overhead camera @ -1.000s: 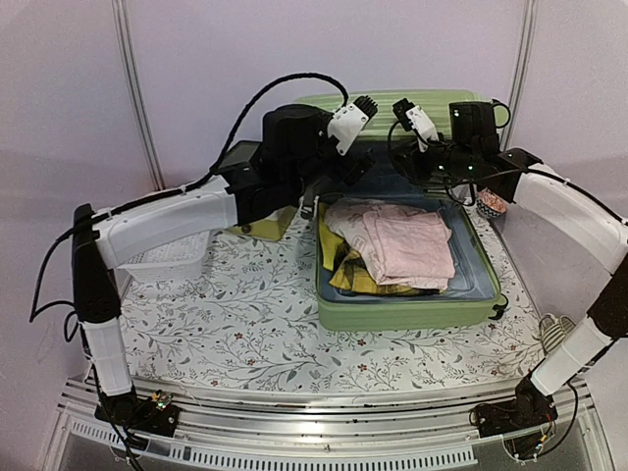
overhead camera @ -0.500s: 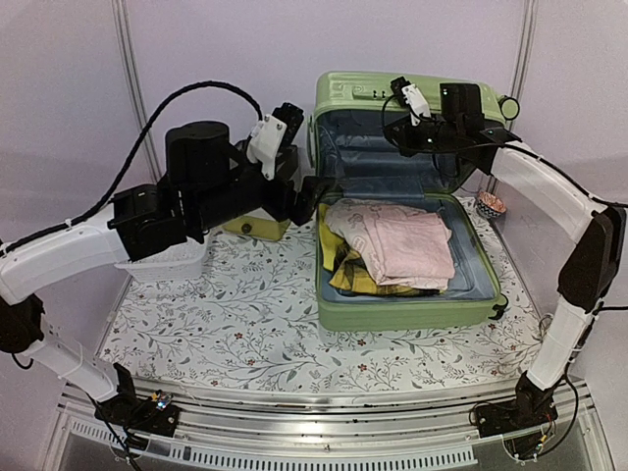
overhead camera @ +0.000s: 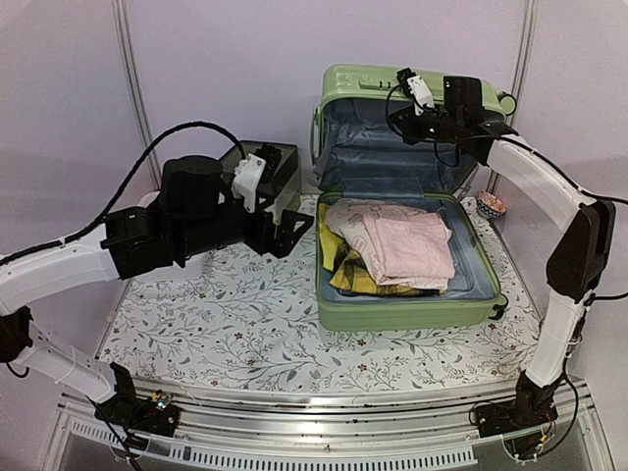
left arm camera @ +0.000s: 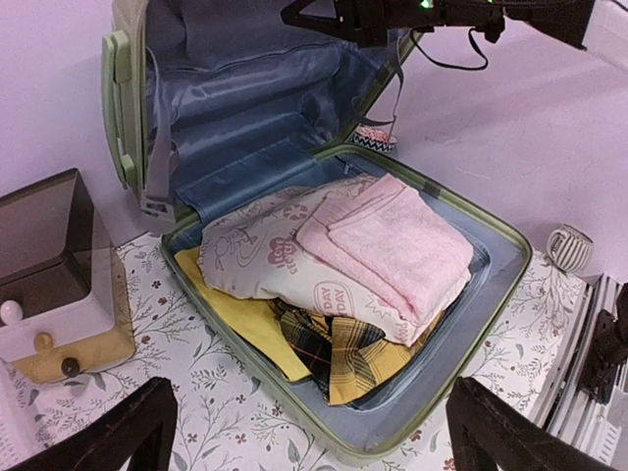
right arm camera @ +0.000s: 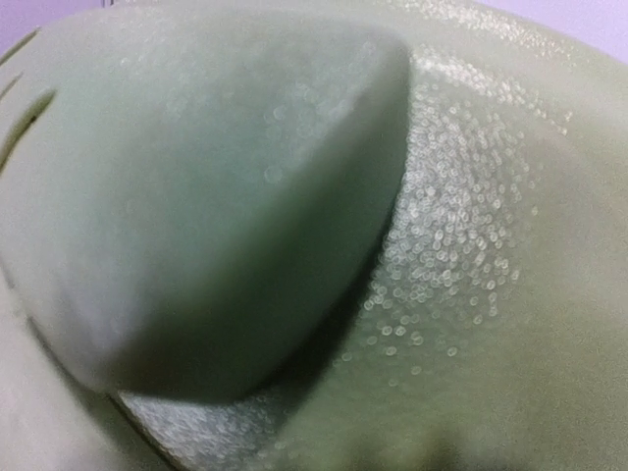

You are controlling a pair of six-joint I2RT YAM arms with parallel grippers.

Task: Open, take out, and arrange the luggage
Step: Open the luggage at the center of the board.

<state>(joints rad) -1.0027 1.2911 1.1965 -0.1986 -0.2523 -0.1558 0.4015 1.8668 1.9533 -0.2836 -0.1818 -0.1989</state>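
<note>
**A:** Floral worktop [overhead camera: 226, 314], what's new?

**B:** The luggage [overhead camera: 412, 306] sits at its right side. Its lid [overhead camera: 388, 147] has just swung upright, with the right pincer [overhead camera: 400, 110], fingers together, at the top rim. The left pincer [overhead camera: 289, 231], spread wide, has backed away. Opening is still under way.

**A:** Inside?

**B:** Pink folded cloth [overhead camera: 407, 245], white printed garment [left arm camera: 265, 260], yellow plaid [overhead camera: 345, 275] beneath.

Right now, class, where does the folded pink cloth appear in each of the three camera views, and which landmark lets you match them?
Top external: the folded pink cloth lies right of centre, topmost on the clothes in the open suitcase.
Left wrist: it sits just right of centre, atop the pile.
Right wrist: not in it.
Shared landmark: the suitcase's light-green shell, seen in all three.
</note>
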